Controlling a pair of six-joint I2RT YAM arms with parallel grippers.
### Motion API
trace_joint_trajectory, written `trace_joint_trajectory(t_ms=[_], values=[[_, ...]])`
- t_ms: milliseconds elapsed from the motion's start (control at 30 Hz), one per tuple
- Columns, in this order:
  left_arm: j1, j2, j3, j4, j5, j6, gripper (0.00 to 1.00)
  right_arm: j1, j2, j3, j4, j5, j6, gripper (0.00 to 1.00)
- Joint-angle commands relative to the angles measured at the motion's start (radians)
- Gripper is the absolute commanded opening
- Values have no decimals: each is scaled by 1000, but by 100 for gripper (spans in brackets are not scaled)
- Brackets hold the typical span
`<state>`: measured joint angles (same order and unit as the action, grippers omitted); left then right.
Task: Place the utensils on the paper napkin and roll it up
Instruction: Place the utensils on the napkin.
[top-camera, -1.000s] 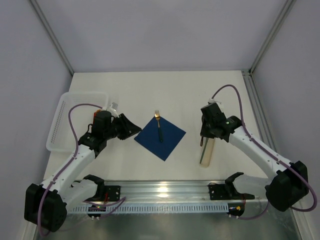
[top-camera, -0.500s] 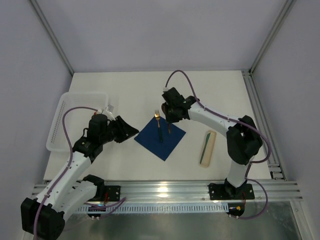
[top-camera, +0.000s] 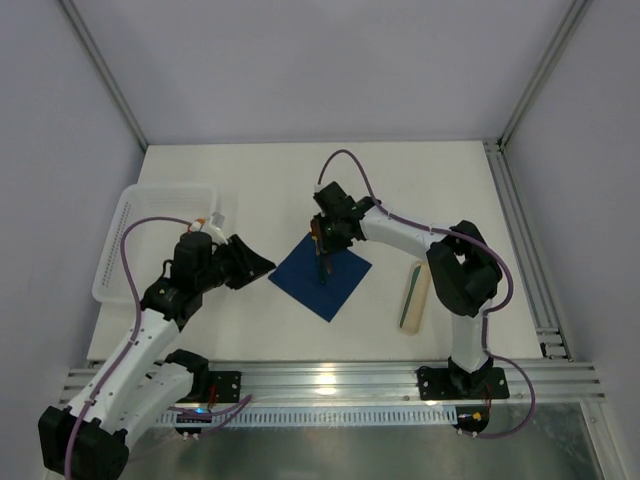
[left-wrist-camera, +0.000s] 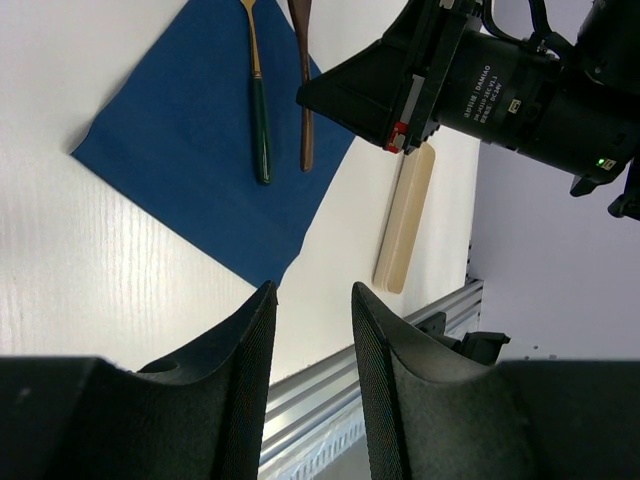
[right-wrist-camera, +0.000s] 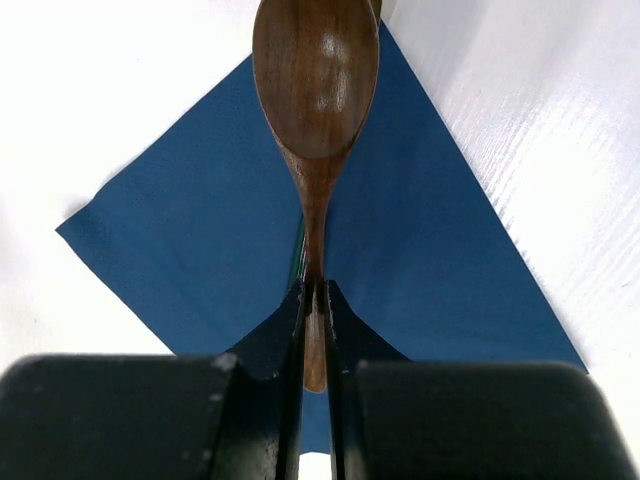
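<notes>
1. Your right gripper (right-wrist-camera: 313, 300) was clamped on the handle of the spoon (right-wrist-camera: 315, 60), with the bowl pointing away from the wrist, over the napkin (top-camera: 300, 275).
2. The spoon ran along the napkin's corner-to-corner diagonal, parallel to the fork (left-wrist-camera: 259, 120) and just to its right. You could not tell whether it touched the paper.
3. The fork lay on the napkin, tines past the far corner.
4. Your left gripper (left-wrist-camera: 312, 300) hung part-open and empty off the napkin's left corner. That made it the nearer arm for rolling, probably across the cutlery's length.
5. The beige bar (top-camera: 413, 297) lay well apart on the right.
</notes>
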<state>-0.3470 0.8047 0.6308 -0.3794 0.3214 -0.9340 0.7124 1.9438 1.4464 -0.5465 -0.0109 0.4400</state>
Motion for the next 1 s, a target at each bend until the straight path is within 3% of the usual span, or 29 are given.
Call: trace_joint_trajectory(t_ms=[0,400,967], values=[[-3,-21,20,-9,-8,21,38,7,12,31,46,-3,3,4],[-3,-35,24,-29,-8,29,39,7,3,-23,72,57,111,4],[-3,-33,29,-36,-7,31,39,7,52,-23,77,58,109,4]])
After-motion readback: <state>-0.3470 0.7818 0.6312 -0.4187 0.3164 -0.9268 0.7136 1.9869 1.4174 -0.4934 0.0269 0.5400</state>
